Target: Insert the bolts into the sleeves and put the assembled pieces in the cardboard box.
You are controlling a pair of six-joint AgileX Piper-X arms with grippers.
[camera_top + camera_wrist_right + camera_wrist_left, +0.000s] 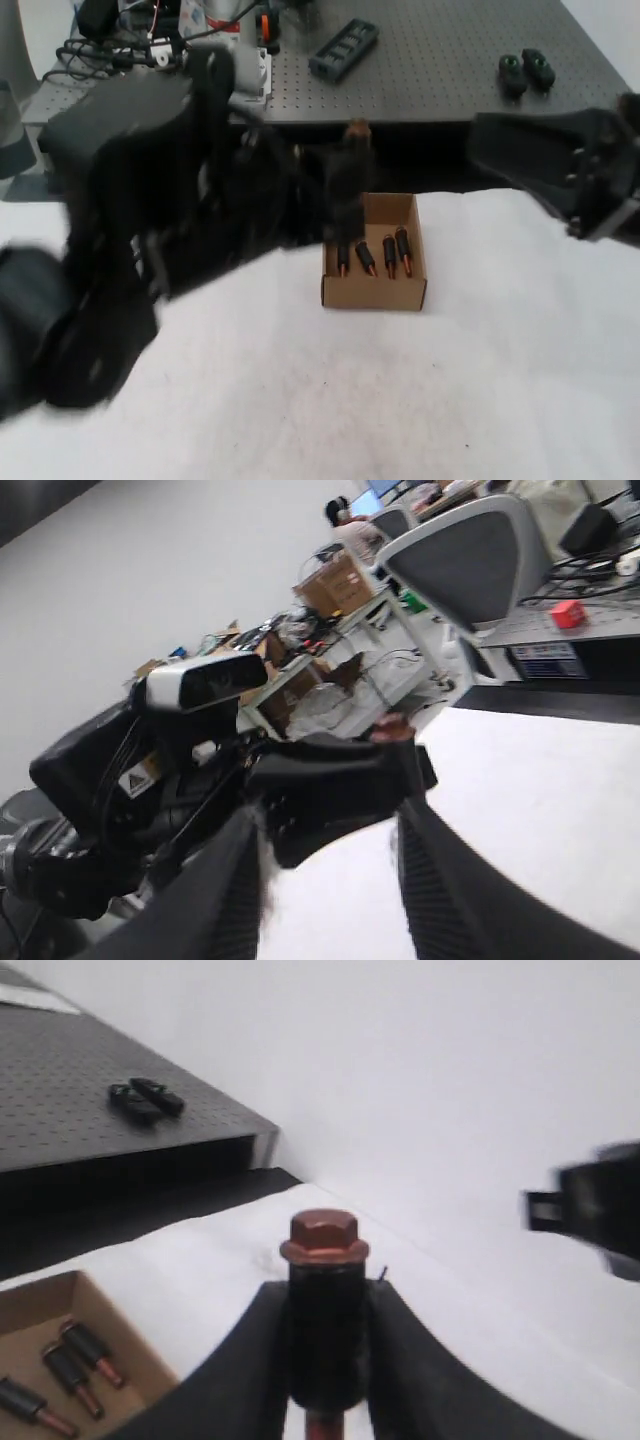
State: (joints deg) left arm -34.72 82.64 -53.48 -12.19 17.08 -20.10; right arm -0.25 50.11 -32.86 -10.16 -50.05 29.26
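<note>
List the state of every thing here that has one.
left gripper: shut on the held piece
held piece: bolt seated in its sleeve, clamped by the sleeve
right gripper: open, empty
cardboard box: open-topped, partly filled
boxed pieces: four, assembled, lying inside the box

Bolt (319, 1238) tip below the frame edge; cardboard box (374, 292) corner seemingly behind a blurred arm (130, 220).

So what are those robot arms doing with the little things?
The left gripper is shut on a black sleeve with a bolt pushed into it, up in the air by the box. Four finished pieces lie inside the box. The right gripper is open and holds nothing, off to the side.
</note>
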